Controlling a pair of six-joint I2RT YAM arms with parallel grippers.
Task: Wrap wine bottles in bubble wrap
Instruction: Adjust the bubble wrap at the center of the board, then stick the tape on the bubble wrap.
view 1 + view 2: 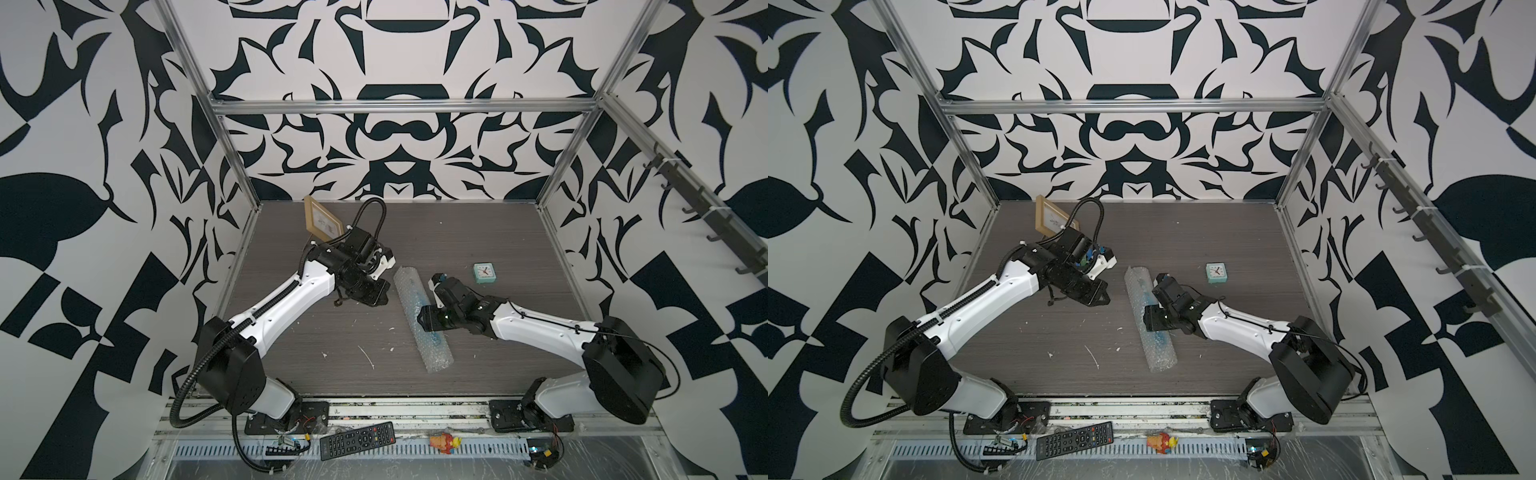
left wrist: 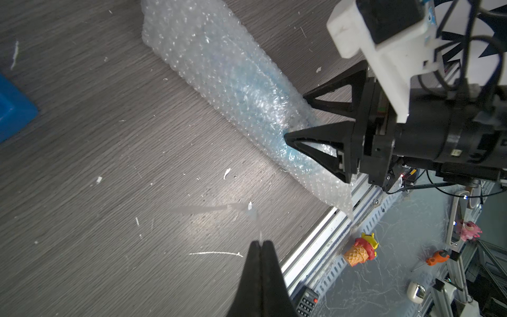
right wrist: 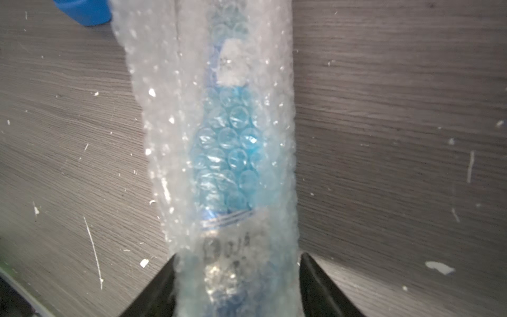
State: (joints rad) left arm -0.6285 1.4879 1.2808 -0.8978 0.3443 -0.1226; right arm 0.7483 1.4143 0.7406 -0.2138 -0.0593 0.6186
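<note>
**Bubble wrap (image 1: 409, 293) rolled, unsealed, on the table (image 1: 478, 249)**

The wine bottle (image 3: 233, 148) lies inside the roll. The right gripper (image 2: 295, 115) clamps its sides; releasing early could let the springy sheet unroll. The left gripper (image 2: 260, 243) pinches a faint clear strip (image 2: 241, 207), likely tape, which could fold onto itself.

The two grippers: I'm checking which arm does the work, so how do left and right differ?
The left gripper has its jaws pressed together; the right gripper has them apart, against both sides of the bubble wrap rolled around the bottle. The left gripper sits clear of that roll; the right gripper is on it. Both have black pointed jaws.
</note>
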